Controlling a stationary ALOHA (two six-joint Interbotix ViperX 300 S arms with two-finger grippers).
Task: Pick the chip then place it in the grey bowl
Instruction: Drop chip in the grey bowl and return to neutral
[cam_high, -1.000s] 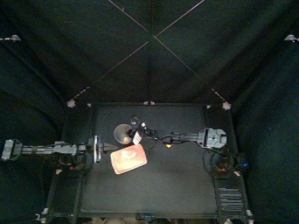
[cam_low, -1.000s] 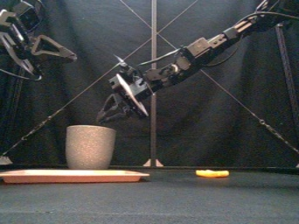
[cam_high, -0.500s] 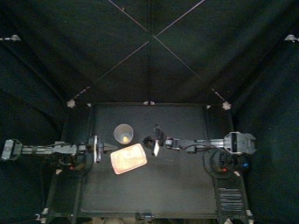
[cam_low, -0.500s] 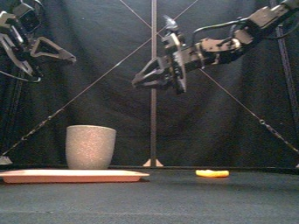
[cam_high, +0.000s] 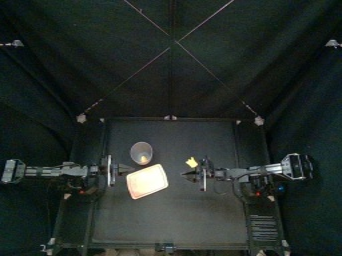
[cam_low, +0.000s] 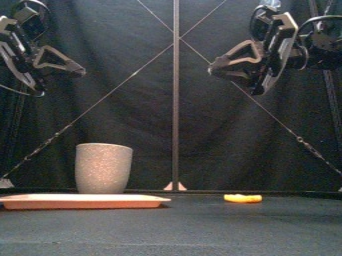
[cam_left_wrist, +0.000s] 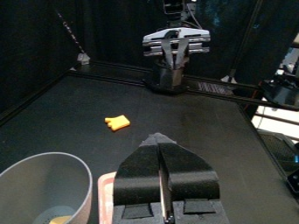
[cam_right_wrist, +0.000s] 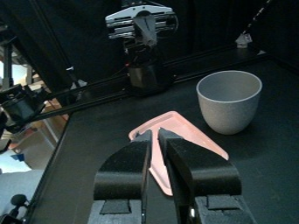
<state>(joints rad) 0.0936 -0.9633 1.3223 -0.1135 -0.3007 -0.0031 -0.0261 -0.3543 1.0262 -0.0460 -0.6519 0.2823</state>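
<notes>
A small yellow-orange chip (cam_high: 191, 162) lies on the black table right of the middle, seen also as the chip (cam_low: 242, 198) and the chip (cam_left_wrist: 114, 122). The tall grey speckled cup (cam_high: 142, 152) stands upright at the left, behind the pink tray (cam_high: 147, 181). My right gripper (cam_low: 230, 66) hangs shut and empty high over the table, its tip just in front of the chip in the top view. From its wrist I see the cup (cam_right_wrist: 230, 99) and the tray (cam_right_wrist: 184, 144) beyond the shut right gripper (cam_right_wrist: 158, 140). My left gripper (cam_low: 56, 62) rests high at the left, shut and empty.
In the left wrist view the cup (cam_left_wrist: 41, 188) shows a pale yellowish thing at its bottom, too small to name. The tray (cam_low: 80, 201) lies flat near the front left. Bare table surrounds the chip.
My right arm has drawn back to the right, from over the cup to past the middle, and has risen. The left arm, cup, tray and chip have not moved.
</notes>
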